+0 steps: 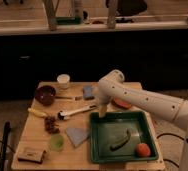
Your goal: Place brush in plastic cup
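Note:
The brush (pixel 77 111) lies flat on the wooden table (pixel 37 137), its long white handle running from lower left to upper right, just left of the green tray. The plastic cup (pixel 56 143), short and light green, stands upright near the table's front left, below the brush. My gripper (pixel 103 112) hangs down from the white arm (pixel 137 97), over the tray's left rim and just right of the handle's right end. It holds nothing that I can see.
A green tray (pixel 148 131) holds a green vegetable (pixel 119 141) and an orange fruit (pixel 143 149). Around the table are a white cup (pixel 63 80), a brown bowl (pixel 45 94), a yellow-handled utensil (pixel 37 113), a blue sponge (pixel 88 91), a pale cloth (pixel 77 135) and a brown box (pixel 31 154).

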`<state>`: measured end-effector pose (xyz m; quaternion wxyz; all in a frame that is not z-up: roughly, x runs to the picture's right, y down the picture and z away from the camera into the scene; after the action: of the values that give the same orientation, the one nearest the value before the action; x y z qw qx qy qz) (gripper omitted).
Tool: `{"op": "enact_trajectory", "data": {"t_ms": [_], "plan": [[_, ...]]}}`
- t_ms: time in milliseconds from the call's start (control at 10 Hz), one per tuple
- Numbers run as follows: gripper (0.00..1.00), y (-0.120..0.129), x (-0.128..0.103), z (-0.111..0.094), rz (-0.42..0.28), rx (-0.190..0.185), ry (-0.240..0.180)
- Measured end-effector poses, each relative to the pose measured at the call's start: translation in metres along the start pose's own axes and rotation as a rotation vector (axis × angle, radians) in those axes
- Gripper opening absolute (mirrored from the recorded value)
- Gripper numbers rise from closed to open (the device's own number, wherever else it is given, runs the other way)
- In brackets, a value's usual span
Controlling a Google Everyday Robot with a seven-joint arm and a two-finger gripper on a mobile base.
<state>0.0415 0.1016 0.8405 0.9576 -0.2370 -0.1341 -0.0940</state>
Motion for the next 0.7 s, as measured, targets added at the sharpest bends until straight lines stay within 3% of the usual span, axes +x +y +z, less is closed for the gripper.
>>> {"op": "enact_trajectory", "data": {"t_ms": [300,700], "plan": [[0.8,-0.002,-0.003,0.005,-0.014,-0.004,0.007],[0.8,-0.028,-0.058,-0.024,-0.103,-0.026,0.002]]}}
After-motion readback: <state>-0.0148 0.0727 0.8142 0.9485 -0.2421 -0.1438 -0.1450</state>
